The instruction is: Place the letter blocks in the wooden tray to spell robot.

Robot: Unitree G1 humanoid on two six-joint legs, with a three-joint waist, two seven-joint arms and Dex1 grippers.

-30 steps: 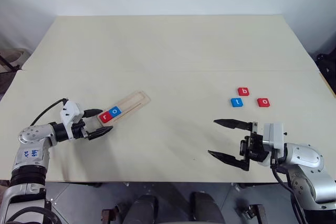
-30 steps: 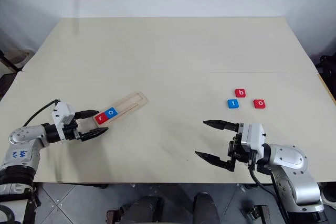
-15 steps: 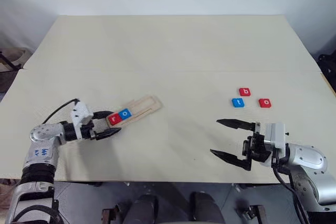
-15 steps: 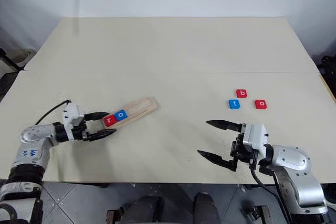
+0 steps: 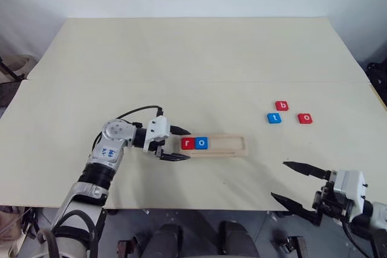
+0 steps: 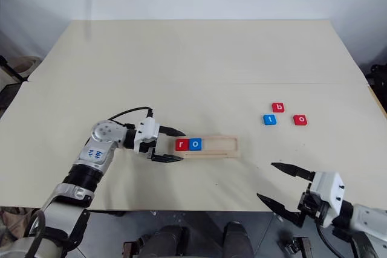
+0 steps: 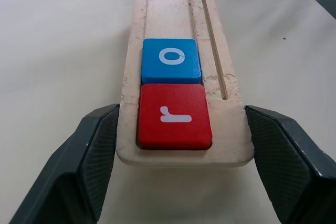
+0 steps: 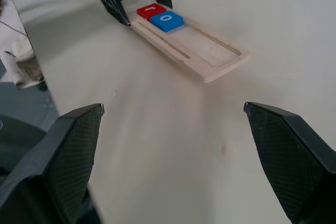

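Observation:
The wooden tray (image 5: 225, 146) lies crosswise on the table near its front middle. A red r block (image 5: 188, 143) and a blue o block (image 5: 201, 143) sit side by side at its left end. My left gripper (image 5: 185, 144) is shut on that end, one finger (image 7: 89, 161) pressed to each long side. Three loose letter blocks lie at the right: a red b (image 5: 282, 106), a blue t (image 5: 274, 118) and a red o (image 5: 305, 118). My right gripper (image 5: 278, 179) hangs open and holds nothing at the table's front right edge, well below those blocks.
The pale table (image 5: 193, 58) has a seam running across its middle. Its front edge passes well below my left gripper and under my right one. A black cable (image 5: 130, 114) loops over my left wrist.
My left gripper moved right with the tray, which swung from a diagonal to lying straight across. My right gripper drew back and down toward the front right edge, still open.

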